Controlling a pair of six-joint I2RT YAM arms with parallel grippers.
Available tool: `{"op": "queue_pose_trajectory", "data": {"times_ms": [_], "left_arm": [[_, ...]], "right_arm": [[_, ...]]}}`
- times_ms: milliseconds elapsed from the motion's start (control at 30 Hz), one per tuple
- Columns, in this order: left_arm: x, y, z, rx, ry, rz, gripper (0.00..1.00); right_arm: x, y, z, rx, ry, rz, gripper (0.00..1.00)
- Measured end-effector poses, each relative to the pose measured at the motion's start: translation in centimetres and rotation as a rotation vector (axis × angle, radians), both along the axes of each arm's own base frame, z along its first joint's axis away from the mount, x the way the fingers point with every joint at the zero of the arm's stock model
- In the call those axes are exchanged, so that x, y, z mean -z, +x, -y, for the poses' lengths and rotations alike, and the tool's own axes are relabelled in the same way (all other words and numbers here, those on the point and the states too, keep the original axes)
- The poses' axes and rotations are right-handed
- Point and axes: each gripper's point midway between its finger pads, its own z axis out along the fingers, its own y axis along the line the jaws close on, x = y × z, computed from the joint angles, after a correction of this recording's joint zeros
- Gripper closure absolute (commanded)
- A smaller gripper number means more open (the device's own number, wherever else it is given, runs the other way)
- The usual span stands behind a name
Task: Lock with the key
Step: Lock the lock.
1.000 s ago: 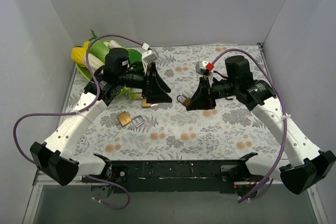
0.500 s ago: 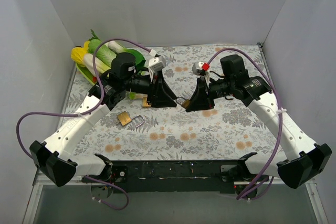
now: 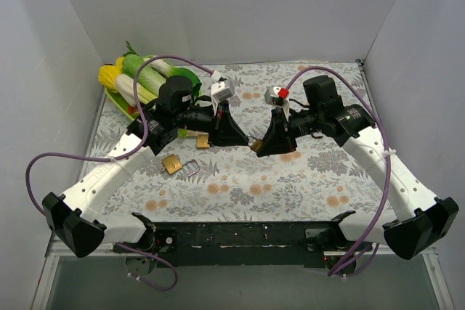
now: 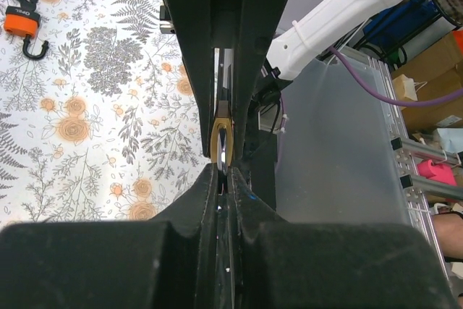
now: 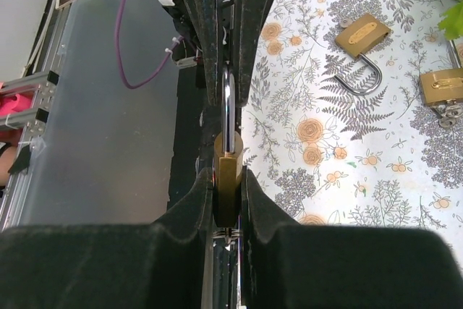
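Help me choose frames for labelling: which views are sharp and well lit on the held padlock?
Top external: even light, sharp, but the padlock is tiny between the jaws. Left wrist: it shows edge-on in a dark slot; the near fingers are black and soft. Right wrist: brass body crisp and bright, glint on the shackle.

Seen from above, the padlock [image 3: 255, 143] is small but visible between the left end effector [image 3: 245, 139] and right end effector [image 3: 263, 144]. Any key is too small to make out.
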Motion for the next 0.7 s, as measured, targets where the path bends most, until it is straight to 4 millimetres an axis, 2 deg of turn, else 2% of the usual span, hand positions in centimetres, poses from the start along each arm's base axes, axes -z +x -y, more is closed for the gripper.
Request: {"op": "queue_pose_trajectory", "data": {"times_ms": [700], "left_arm": [[1.2,-0.4,1.2,-0.043,-0.014,-0.031,1.00]], "right_arm": [[0.2,-0.4,0.2,0.024,-0.031,-0.091,0.99]]}}
